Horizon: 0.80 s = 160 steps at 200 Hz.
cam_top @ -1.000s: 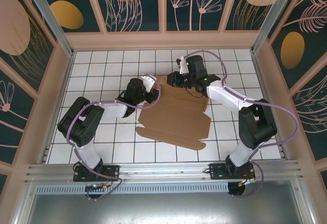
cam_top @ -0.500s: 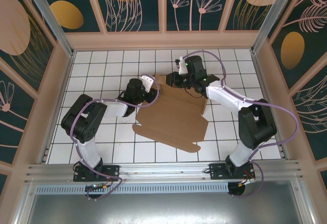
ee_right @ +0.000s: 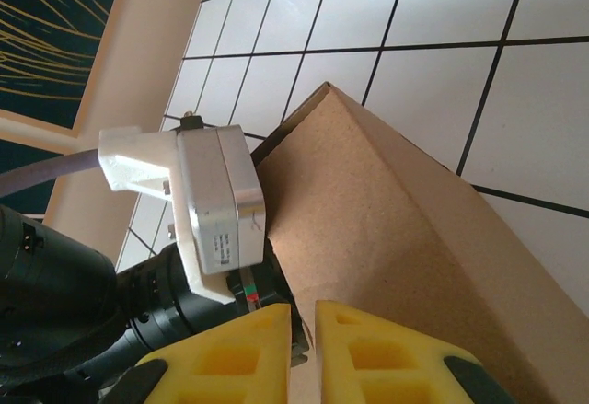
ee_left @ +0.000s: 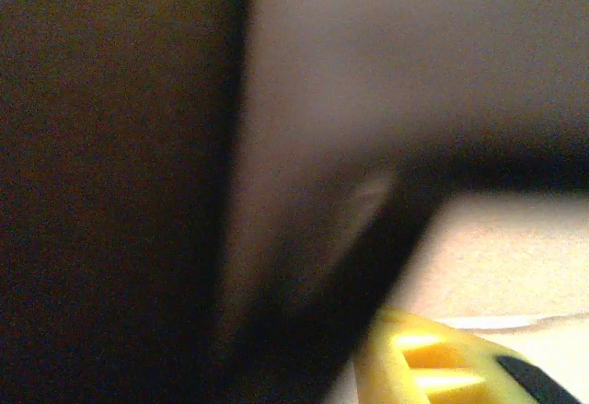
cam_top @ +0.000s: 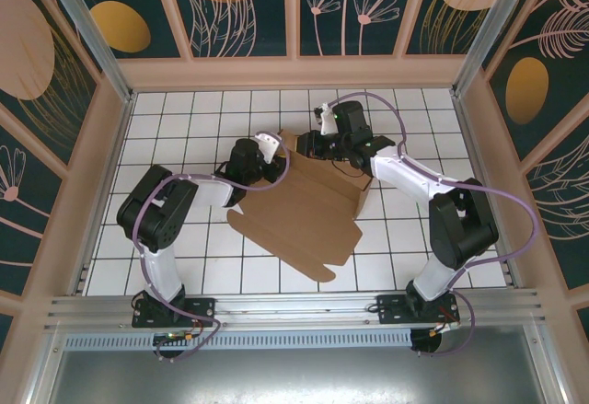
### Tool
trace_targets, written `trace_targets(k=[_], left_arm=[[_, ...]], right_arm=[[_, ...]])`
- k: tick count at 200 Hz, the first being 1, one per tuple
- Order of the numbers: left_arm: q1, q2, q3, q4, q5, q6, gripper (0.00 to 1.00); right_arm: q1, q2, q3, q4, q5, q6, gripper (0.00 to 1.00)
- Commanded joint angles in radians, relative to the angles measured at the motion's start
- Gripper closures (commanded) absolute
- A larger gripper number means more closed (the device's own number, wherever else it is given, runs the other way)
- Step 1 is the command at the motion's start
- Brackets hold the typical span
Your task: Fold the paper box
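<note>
Box (cam_top: 304,213): brown card, part-folded, on worktop (cam_top: 184,119) | left hand (cam_top: 272,163): at far-left corner, grip cannot be told | right hand (ee_right: 304,332): pinching box's far edge

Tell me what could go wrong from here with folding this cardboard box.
The left gripper and right gripper crowd one stretch of the paper box's far edge, so they might collide. Most of the sheet lies unheld on the table, so it may skid instead of creasing.
</note>
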Motion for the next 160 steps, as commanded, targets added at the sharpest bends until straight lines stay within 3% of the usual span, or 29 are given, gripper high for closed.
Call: trace_targets(k=[1,19,51,69,121,160], left_arm=[[0.007,0.024,0.017,0.016,0.012,0.028,0.75],[0.007,0.023,0.011,0.022,0.022,0.034,0.83],[0.007,0.018,0.004,0.022,0.025,0.044,0.86],[0.007,0.013,0.003,0.019,0.034,0.047,0.87],[0.007,-0.024,-0.015,-0.001,0.064,0.067,0.89],[0.005,-0.047,-0.024,-0.011,0.067,0.04,0.92]], right_arm=[[0.011,0.024,-0.015,0.0,-0.041,0.013,0.84],[0.011,0.021,-0.016,0.007,-0.06,0.016,0.77],[-0.031,-0.02,-0.01,0.044,-0.137,0.032,0.54],[-0.074,-0.032,0.002,0.063,-0.176,0.048,0.47],[-0.16,0.092,0.12,-0.065,-0.034,-0.033,0.43],[-0.137,0.283,0.165,-0.059,-0.075,0.005,0.45]])
